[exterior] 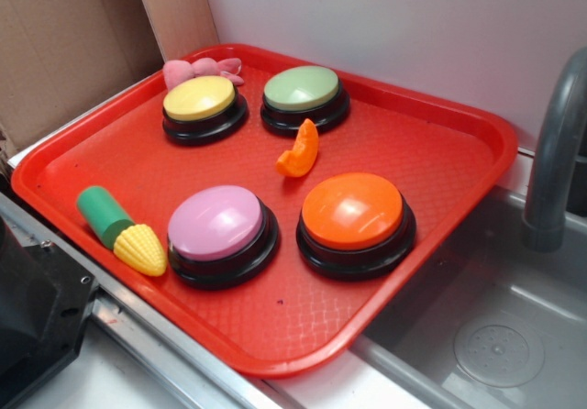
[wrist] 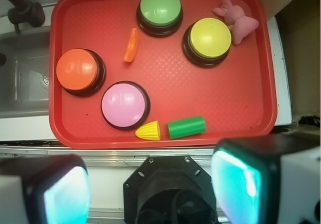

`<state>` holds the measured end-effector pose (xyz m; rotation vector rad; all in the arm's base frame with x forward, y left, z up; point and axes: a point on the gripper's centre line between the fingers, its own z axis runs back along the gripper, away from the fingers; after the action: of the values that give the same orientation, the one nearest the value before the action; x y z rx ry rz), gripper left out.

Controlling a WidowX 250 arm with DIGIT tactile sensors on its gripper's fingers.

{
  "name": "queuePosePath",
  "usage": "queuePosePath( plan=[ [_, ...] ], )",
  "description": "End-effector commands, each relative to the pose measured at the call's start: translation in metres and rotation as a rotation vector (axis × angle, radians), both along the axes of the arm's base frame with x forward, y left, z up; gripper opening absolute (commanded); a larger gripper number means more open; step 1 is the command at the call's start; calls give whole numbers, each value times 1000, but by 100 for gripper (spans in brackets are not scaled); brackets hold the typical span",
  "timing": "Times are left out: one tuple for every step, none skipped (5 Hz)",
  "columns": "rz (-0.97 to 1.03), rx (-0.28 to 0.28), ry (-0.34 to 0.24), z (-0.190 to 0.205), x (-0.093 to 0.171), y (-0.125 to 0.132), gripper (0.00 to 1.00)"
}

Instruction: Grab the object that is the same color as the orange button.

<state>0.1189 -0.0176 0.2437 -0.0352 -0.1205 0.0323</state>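
**mika:** Orange slice (wrist: 131, 45) sits on the red tray (wrist: 251, 108) between the orange button (wrist: 76, 69) and green button (wrist: 160, 6), touching neither.

**jo:** Yep. Gripper (wrist: 150, 189) hangs wide open and empty, well short of the tray's near edge. Slice lies ahead, slightly left, long axis roughly pointing away.

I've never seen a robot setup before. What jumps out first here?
A bright red tray beside a grey sink, holding four big domed buttons: orange button, pink, yellow, green. Between them lies a small orange fruit slice.
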Motion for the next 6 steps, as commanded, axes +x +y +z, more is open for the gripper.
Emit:
queuePosePath(
  plan=[
    [0, 0, 0, 0, 0, 0, 100],
    [103, -18, -61, -7, 16, -11, 100],
    [239, -44, -115, -26, 39, -20, 100],
    [382, -42, -152, -60, 67, -26, 100],
    [458, -131, -103, -96, 92, -24, 100],
    [510, -114, -108, -126, 113, -21, 100]
  ],
)
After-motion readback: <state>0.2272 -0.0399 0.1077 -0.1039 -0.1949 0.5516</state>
